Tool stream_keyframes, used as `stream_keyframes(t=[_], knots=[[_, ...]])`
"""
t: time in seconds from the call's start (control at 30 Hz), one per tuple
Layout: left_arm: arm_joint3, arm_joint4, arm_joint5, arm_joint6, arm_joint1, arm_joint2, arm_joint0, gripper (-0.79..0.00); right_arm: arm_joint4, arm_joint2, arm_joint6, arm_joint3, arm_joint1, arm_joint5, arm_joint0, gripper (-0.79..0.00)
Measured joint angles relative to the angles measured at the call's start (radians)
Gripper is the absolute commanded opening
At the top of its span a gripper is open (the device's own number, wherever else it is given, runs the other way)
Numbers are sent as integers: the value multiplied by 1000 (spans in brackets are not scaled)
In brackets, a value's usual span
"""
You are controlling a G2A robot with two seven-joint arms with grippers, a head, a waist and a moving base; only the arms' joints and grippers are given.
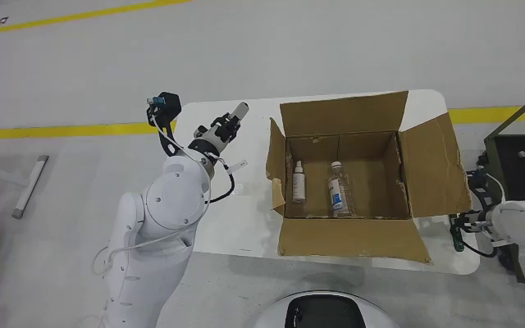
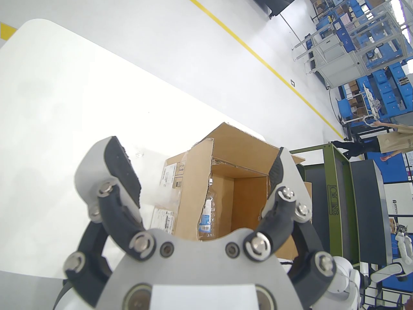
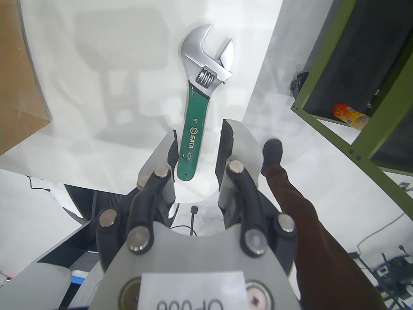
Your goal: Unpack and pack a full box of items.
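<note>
An open cardboard box [image 1: 344, 115] stands on the right half of the white table [image 1: 238, 221]. Inside it lie a small white spray bottle [image 1: 299, 182] and a clear water bottle [image 1: 339, 189]. The left wrist view looks over a side flap of the box [image 2: 238, 140] at the water bottle [image 2: 206, 208]. My left gripper [image 1: 239, 111] [image 2: 197, 149] hangs open and holds nothing, above the table left of the box. A green-handled adjustable wrench [image 3: 195, 114] [image 1: 456, 235] lies by the table's right edge. My right gripper [image 3: 200, 129] [image 1: 464, 230] is open, its fingers straddling the handle.
A green-framed cart [image 1: 504, 164] [image 3: 355, 66] stands close to the table's right side, with an orange can [image 3: 350, 116] on its shelf. The box flaps spread outward over the table. Bare table surface lies left of the box.
</note>
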State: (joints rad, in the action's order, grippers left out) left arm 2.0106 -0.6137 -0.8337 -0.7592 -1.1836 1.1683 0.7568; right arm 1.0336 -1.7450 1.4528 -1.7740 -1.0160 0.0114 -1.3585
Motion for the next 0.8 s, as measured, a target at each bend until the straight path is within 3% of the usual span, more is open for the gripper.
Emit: stream_keyframes(t=[0.8], knots=[[0, 0, 0, 0, 0, 0, 0, 0, -8, 37, -57, 45, 6, -31, -3, -489]])
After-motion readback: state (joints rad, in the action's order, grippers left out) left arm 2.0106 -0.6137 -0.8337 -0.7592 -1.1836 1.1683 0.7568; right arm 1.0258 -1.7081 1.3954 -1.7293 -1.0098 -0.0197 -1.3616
